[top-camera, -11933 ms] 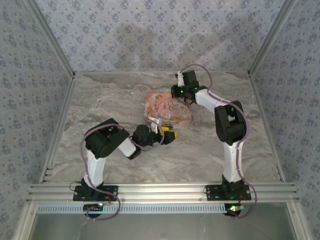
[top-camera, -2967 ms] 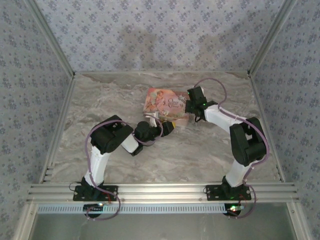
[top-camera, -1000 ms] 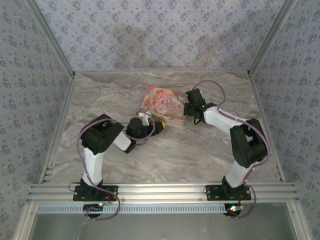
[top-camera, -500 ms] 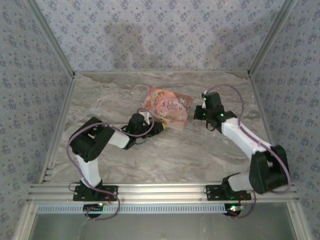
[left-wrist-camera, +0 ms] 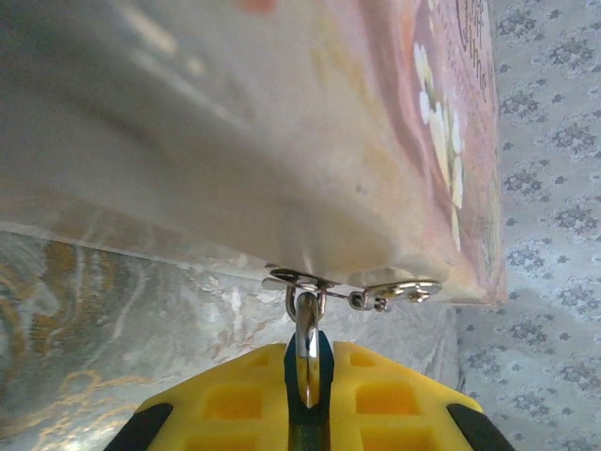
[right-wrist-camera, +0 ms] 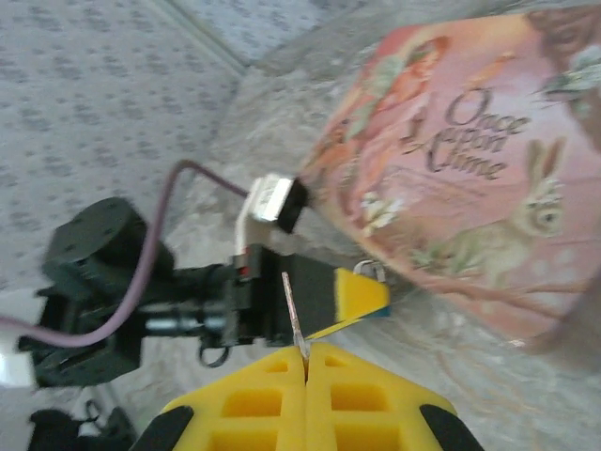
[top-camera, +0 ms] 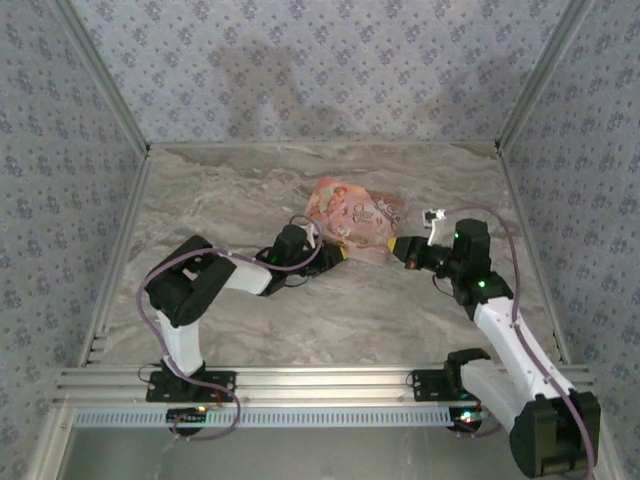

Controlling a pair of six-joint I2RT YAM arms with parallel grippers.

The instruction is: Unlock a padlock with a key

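The padlock [left-wrist-camera: 306,324] is a dark blue body with a silvery loop, pinched between the yellow pads of my left gripper [left-wrist-camera: 307,355]. Its loop runs through a small metal hasp [left-wrist-camera: 302,280] on the edge of the pink printed box [left-wrist-camera: 282,141]. In the top view my left gripper [top-camera: 337,256] sits at the box's near-left edge. My right gripper [right-wrist-camera: 306,362] is shut on the key [right-wrist-camera: 291,305], a thin silvery sliver sticking up from its tips. The right gripper [top-camera: 400,250] points left, a short way right of the left gripper [right-wrist-camera: 349,293], apart from the padlock [right-wrist-camera: 374,271].
The pink box [top-camera: 356,214] lies flat mid-table on the marble top [top-camera: 220,200]. Patterned walls close the back and both sides. An aluminium rail [top-camera: 320,382] runs along the near edge by the arm bases.
My right arm has swung away from the box's right edge and come round to its near right, tips pointing left. The box and my left gripper have shifted right.
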